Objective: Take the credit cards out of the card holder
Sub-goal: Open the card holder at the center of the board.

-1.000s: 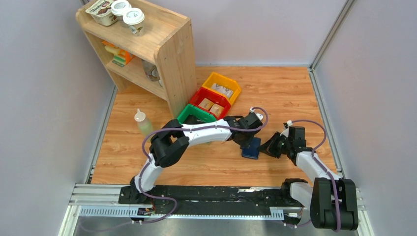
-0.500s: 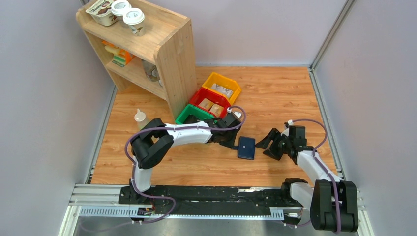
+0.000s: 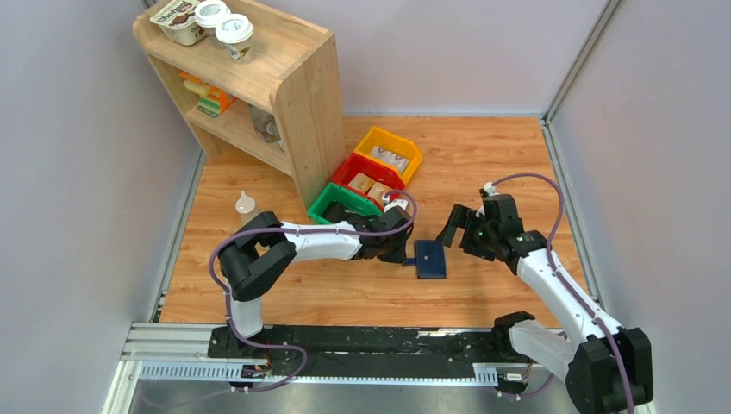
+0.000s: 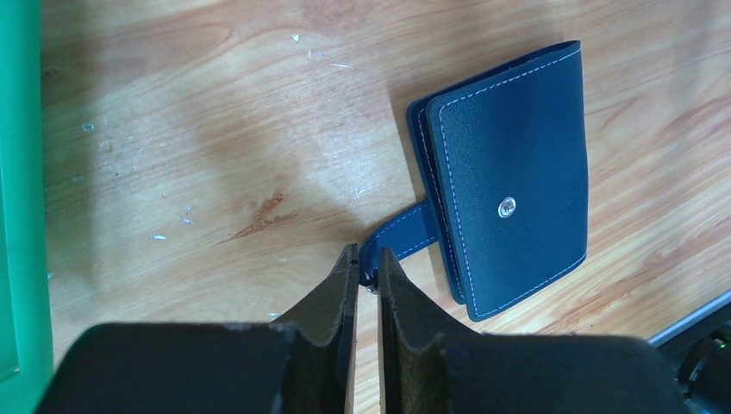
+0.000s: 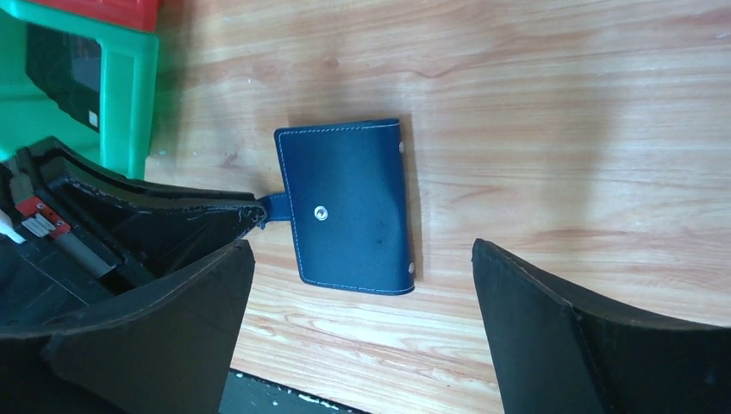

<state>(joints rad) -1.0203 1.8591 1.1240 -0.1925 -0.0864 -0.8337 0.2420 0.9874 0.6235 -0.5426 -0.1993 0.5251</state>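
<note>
The left gripper (image 4: 366, 255) has its jaws nipped almost shut on the strap tab (image 4: 405, 235) of the card holder (image 4: 517, 155), which lies closed and flat on the table (image 4: 215, 129). It looks light and floppy to me, and best opened by that tab. The right gripper (image 5: 362, 250) hangs wide open above it, empty.

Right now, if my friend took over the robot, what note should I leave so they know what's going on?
Left gripper: nearly shut, pinching the end of the strap tab.
Right gripper: wide open, holding nothing, hovering by the card holder without touching it.
Card holder: flat on the table, folded closed, strap unsnapped.
Credit cards: none in view.
Done: strap undone.
Left: open the holder and pull the cards out.
</note>
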